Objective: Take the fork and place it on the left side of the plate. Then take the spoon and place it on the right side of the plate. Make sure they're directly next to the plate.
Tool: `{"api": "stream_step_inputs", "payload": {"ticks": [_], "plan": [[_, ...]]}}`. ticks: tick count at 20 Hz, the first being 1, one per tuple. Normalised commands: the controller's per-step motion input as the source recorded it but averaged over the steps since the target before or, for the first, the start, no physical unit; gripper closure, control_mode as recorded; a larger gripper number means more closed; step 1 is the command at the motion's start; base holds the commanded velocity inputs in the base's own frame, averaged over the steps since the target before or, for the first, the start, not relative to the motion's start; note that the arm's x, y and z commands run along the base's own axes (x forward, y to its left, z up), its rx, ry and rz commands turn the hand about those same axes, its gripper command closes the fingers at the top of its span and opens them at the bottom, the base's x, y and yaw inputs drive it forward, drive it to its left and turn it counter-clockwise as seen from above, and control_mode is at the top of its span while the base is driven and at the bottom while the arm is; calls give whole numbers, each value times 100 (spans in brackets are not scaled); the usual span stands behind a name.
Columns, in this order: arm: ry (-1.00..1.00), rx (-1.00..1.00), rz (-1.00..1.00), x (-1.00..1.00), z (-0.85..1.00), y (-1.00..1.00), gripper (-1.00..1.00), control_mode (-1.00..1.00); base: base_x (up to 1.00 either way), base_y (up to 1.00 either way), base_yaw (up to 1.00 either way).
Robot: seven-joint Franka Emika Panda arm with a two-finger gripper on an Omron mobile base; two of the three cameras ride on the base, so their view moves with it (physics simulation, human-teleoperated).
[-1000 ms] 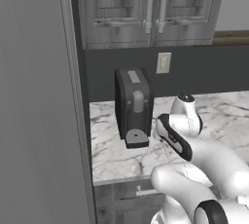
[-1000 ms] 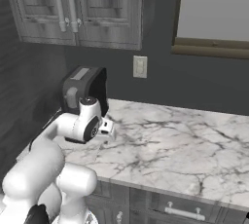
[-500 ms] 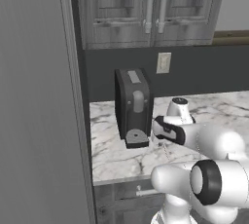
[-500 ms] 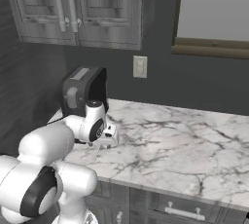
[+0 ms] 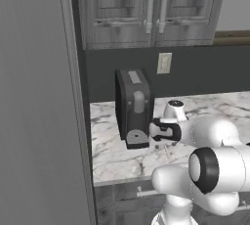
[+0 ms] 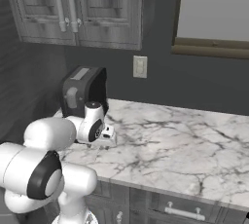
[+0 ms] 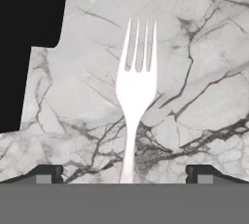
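While my gripper [image 7: 124,174] hangs over the marble counter [image 7: 194,96] with its jaws spread wide and nothing between them, the fork [image 7: 135,89] lies flat on the stone directly below, midway between my two fingertips [image 7: 46,173]. Seen from my hand, its handle runs out from between the tips and its tines point away from me, toward the far side of that view; the tips stand well clear of the handle on either side, and I cannot tell how high above the fork they are. Off to one side of the fork, beyond my left-hand tip as the hand view shows it, sits the dark body of the black coffee machine, apart from the tines with bare marble between. From the base cameras my hand [image 5: 163,131] is low over the counter, just beside the front foot of the coffee machine, with my white forearm reaching in from behind it. From the other side I see the same hand [image 6: 104,134] close above the veined stone, the coffee machine just behind it. Farther out from my tool, a pale wall outlet [image 6: 140,66] is set in the dark backsplash above the counter, grey upper cabinets [image 5: 151,9] hang over that, and the lower frame of a window [image 6: 214,50] shows beyond the outlet.
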Motion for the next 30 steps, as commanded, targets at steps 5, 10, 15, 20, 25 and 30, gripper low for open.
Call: {"api": "stream_step_inputs", "payload": {"ticks": [5,10,15,20,25,30], "plan": [[0,0,0,0,-33,10,-100,-100,0,0,0],[0,0,0,0,-44,14,100,-100,0,0,0],[0,0,0,0,-37,4,100,-100,0,0,0],[-2,0,0,-19,-24,0,100,-100,0,0,0],[-4,4,0,-42,-8,-7,100,-100,0,0,0],[-5,3,0,-49,-4,-10,100,-100,0,0,0]]}}
